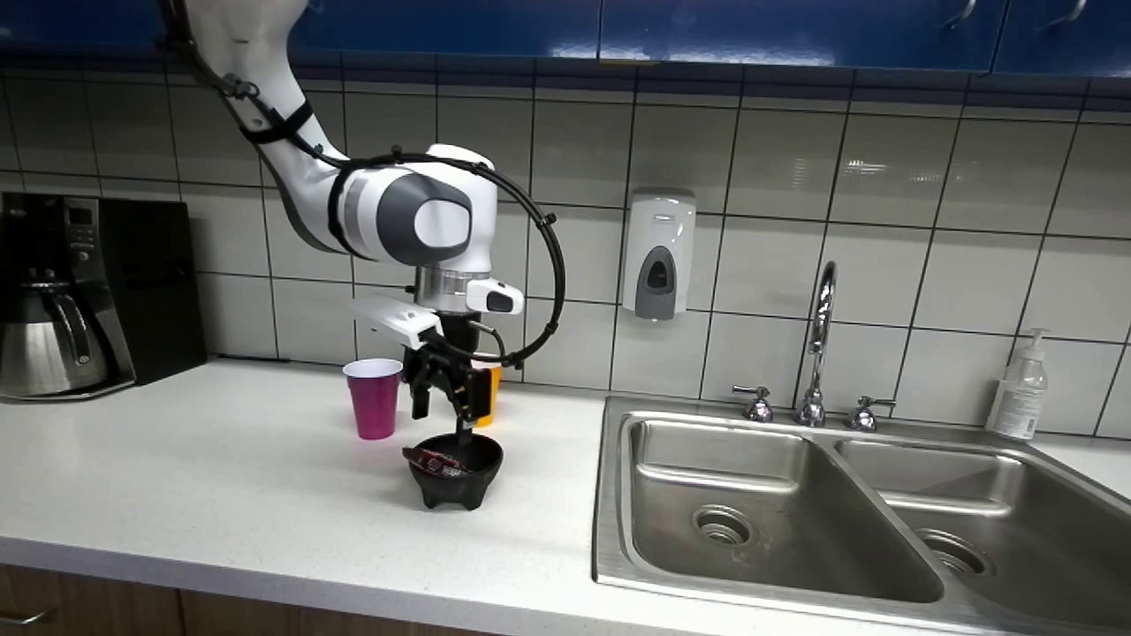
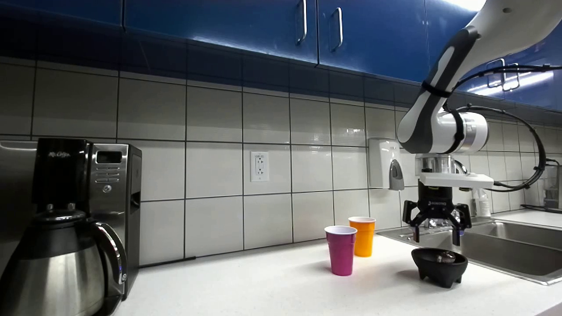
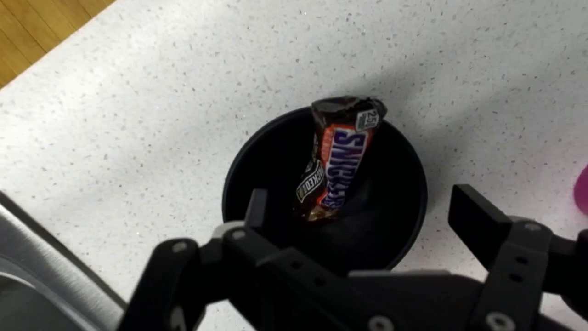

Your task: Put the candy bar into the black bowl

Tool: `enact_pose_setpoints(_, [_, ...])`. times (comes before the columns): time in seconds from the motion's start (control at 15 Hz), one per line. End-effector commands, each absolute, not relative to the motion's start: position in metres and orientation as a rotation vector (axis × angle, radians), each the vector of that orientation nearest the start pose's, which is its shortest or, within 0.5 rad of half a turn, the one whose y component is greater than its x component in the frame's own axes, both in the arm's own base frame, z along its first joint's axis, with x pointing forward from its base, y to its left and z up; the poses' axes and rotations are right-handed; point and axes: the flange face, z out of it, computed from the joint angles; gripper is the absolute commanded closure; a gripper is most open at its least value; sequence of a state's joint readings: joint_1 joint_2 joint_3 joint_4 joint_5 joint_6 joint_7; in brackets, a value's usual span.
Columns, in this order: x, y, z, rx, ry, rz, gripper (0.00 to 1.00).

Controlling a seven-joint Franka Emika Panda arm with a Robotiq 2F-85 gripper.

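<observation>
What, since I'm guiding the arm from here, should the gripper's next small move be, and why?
I'd probably raise the gripper straight up, away from the black bowl: the candy bar already lies in it, one end poking past its rim, and the jaws stand apart, gripping nothing. A straight lift should avoid nudging the bar.

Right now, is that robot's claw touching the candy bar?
Apart. In the wrist view, the gripper stands open, its fingers spread to either side of the candy bar, with black bowl visible between.
</observation>
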State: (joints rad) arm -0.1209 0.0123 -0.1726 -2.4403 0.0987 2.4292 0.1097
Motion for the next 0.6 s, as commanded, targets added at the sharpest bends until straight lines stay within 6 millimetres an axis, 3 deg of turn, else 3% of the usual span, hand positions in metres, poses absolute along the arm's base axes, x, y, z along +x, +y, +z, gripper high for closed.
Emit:
enact_pose_setpoints(0.0, [0.441, -0.130, 0.319, -2.996, 0.659, 0.000, 0.00])
enact_pose_setpoints(0.53, [0.391, -0.099, 0.346, -3.040, 0.478, -0.064, 0.00])
